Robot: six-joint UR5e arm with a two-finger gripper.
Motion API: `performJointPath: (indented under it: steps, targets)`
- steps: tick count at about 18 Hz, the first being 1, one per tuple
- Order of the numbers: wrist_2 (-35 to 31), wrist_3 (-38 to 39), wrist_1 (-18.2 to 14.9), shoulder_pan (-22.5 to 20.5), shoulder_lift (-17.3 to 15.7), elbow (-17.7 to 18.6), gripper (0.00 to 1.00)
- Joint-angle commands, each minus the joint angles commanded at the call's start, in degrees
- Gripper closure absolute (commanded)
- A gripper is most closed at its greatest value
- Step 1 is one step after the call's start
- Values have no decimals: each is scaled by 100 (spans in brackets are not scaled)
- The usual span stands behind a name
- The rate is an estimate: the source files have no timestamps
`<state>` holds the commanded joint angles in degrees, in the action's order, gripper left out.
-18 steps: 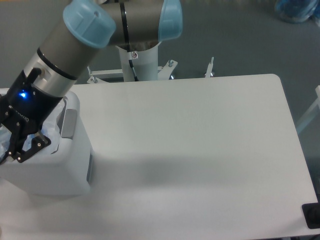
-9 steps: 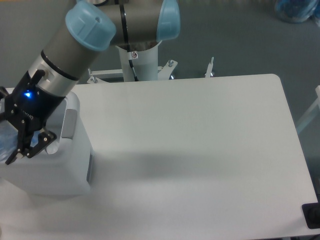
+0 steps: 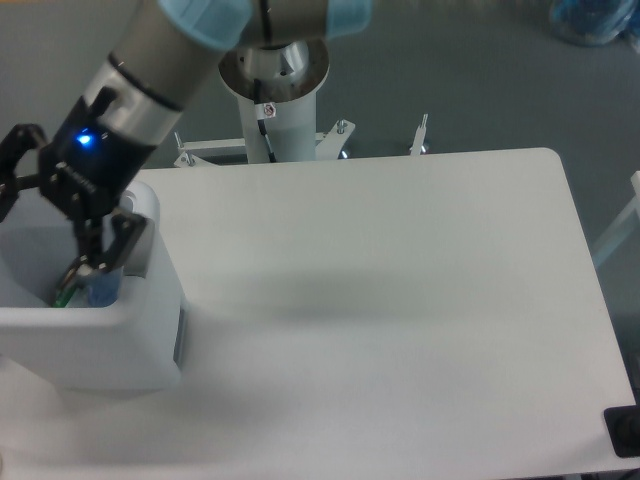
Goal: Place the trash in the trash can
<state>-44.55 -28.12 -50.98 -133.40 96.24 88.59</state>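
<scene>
The white trash can [image 3: 100, 345] stands at the table's left edge. Inside its opening I see the blue cap of the bottle [image 3: 102, 289] and the green edge strip of the plastic bag [image 3: 66, 294]; the rest of both is hidden by the bin wall and the gripper. My gripper [image 3: 62, 212] hangs just above the bin's opening, its jaws spread wide and holding nothing. One black finger [image 3: 12, 165] is at the far left and the other finger [image 3: 122, 237] is over the bin's right rim.
The white table [image 3: 380, 280] stretches to the right of the bin. The arm's pedestal [image 3: 275, 110] stands behind the table's back edge. A black object [image 3: 622, 432] sits at the table's front right corner. A blue bag [image 3: 592, 20] lies on the floor at the top right.
The gripper has moved back a little over the bin and its jaws have opened wider. The bottle's cap and the bag's green strip now show inside the bin.
</scene>
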Motion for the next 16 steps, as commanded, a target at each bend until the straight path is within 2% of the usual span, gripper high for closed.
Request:
performJointPath:
  steps: [7,9,16]
  targets:
    - [-905,-605,-9,-1081,-106,527,0]
    - [-1098,-642,-26,-1336,-71,546,0]
    - [-2583,-1001,-44,-1846,307,528,0]
